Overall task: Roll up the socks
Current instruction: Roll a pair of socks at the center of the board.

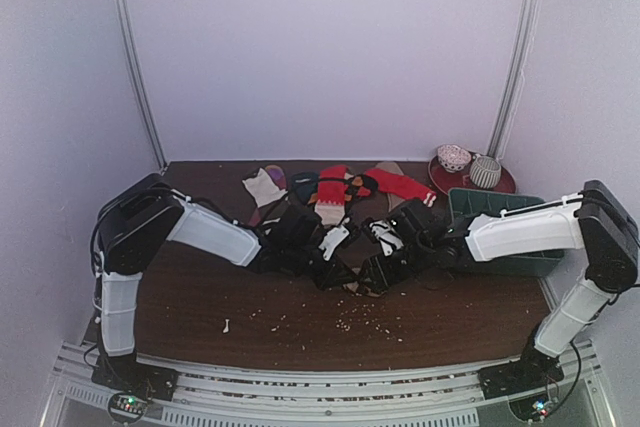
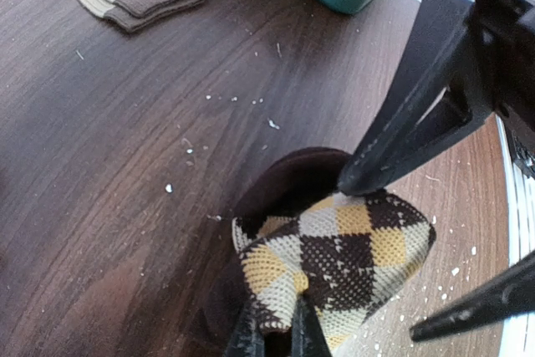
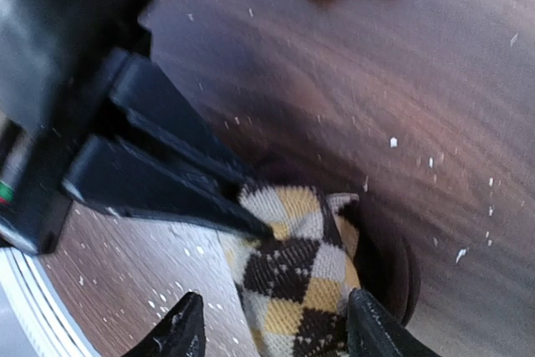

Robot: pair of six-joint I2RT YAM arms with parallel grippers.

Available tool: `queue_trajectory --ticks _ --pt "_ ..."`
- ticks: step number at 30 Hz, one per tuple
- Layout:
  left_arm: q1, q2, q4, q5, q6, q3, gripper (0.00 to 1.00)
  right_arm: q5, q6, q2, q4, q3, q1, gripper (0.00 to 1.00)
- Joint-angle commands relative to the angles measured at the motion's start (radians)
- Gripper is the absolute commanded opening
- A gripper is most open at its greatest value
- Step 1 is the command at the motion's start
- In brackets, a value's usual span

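One sock [image 2: 334,265] lies on the table [image 1: 470,322], other socks [image 1: 335,197] behind it, a bin [image 1: 478,203] to its right, a plate [image 1: 500,187] behind that.

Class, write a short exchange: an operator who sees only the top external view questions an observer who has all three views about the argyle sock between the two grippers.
Operator: My overhead view is too cluttered at the centre. Is anything held there?
Observer: Yes. The left wrist view shows the left gripper shut, pinching a fold of the argyle sock.
Operator: And the other one, has it got hold too?
Observer: No. In the right wrist view the right gripper is open, one finger on each side of the sock, with a gap showing on one side.
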Motion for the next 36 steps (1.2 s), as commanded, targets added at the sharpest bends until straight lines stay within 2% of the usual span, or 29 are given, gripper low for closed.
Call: queue_trajectory --ticks 1,6,10,13,16,19,24,29,30,34,36 --pt "0.000 0.109 -0.277 -0.133 0.030 -0.074 0.00 -0.032 -0.009 0.005 -0.074 0.015 -0.005 0.58" --pt "0.000 0.109 -0.278 -0.137 0.033 -0.074 0.00 -0.051 -0.003 0.012 -0.057 -0.014 -0.004 0.54" --pt "0.000 0.109 -0.278 -0.136 0.032 -0.076 0.00 -0.082 0.009 0.039 -0.027 -0.042 -0.005 0.46" --pt "0.000 0.109 -0.277 -0.135 0.032 -0.075 0.00 -0.094 0.037 0.047 0.029 -0.090 -0.004 0.44" --pt "0.000 0.102 -0.268 -0.133 0.036 -0.072 0.00 -0.094 0.066 0.062 0.085 -0.153 -0.005 0.39" --pt "-0.001 0.081 -0.256 -0.126 0.050 -0.068 0.00 -0.108 0.115 0.073 0.162 -0.215 -0.009 0.28" --pt "-0.022 0.017 -0.231 -0.137 0.083 -0.054 0.00 -0.174 0.222 0.069 0.351 -0.366 -0.059 0.17" --pt "-0.058 -0.012 -0.198 -0.139 0.137 -0.004 0.00 -0.293 0.321 0.137 0.568 -0.484 -0.107 0.15" --pt "-0.063 -0.024 -0.179 -0.139 0.144 -0.004 0.02 -0.312 0.331 0.152 0.595 -0.497 -0.111 0.15" --pt "-0.068 -0.097 -0.025 -0.111 0.172 -0.090 0.25 -0.350 0.330 0.173 0.630 -0.527 -0.129 0.15" --pt "-0.066 -0.155 0.074 -0.102 0.207 -0.165 0.40 -0.361 0.311 0.172 0.616 -0.526 -0.138 0.16"
